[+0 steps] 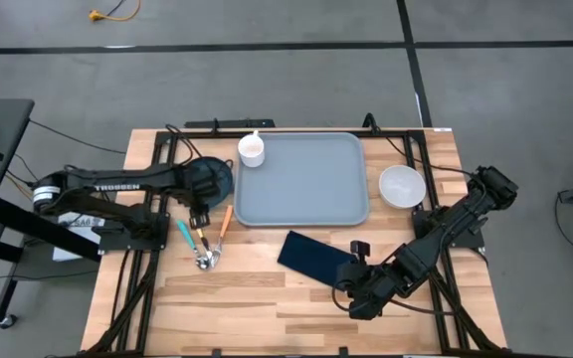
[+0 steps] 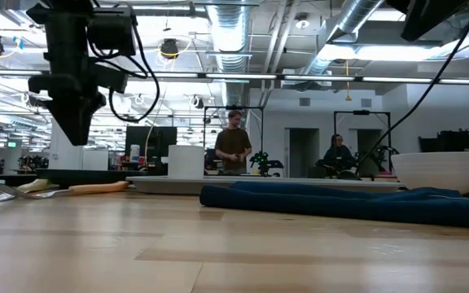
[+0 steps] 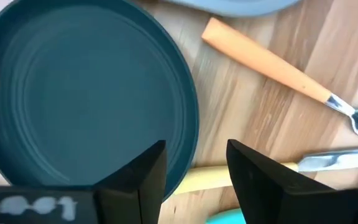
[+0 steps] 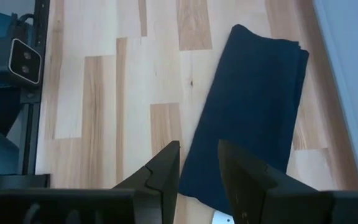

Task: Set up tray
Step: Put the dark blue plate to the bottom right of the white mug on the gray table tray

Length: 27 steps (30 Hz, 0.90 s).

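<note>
Lying flat on the far middle part of the pale wooden table (image 1: 267, 298): the large light blue-grey rectangular plastic tray (image 1: 306, 184) with rounded corners and raised rim, bare inside, and standing at its far left corner, on the rim or just beside, hard to tell which, a small white cup (image 1: 252, 150)

Sitting just to the right of the tray, a white round bowl (image 1: 402, 186); lying near the tray's near edge, not touching it, a dark navy folded cloth napkin (image 1: 312, 257)

Hovering over the near edge of the round dark teal plate (image 3: 73, 93), left of the tray: left gripper (image 3: 194, 171), fingers spread a little apart and pinching nothing

Lying close by on the wood, an orange-handled metal fork (image 3: 278, 70), a yellow-handled utensil (image 3: 204, 180) and a teal-handled utensil (image 1: 185, 235), heads together

Hanging well above the near right of the table, beside the napkin's near end: right gripper (image 4: 199, 168), fingers slightly parted, holding nothing

Standing and sitting in the room far behind the table, two persons (image 2: 234, 142)
</note>
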{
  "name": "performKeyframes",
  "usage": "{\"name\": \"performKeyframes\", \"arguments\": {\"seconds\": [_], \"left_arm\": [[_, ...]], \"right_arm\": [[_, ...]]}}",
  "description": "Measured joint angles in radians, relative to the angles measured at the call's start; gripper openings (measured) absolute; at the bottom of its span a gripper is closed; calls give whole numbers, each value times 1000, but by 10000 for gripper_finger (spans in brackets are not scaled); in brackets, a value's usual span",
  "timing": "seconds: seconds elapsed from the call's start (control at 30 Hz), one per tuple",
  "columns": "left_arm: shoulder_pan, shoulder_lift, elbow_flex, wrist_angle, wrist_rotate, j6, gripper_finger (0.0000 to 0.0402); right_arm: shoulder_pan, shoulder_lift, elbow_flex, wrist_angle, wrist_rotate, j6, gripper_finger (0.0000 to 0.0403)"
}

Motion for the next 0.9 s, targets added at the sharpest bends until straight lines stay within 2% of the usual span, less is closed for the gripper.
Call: {"name": "performKeyframes", "arguments": {"seconds": [0.23,0.5,0.9], "left_arm": [[-14,96,5,56,-11,-189,160],[-14,199,6,88,-14,-237,160],[-14,202,6,116,-18,-246,160]], "right_arm": [[9,0,0,-18,-2,-2,102],[32,0,0,-26,-3,0,102],[53,0,0,-10,0,1,102]]}}
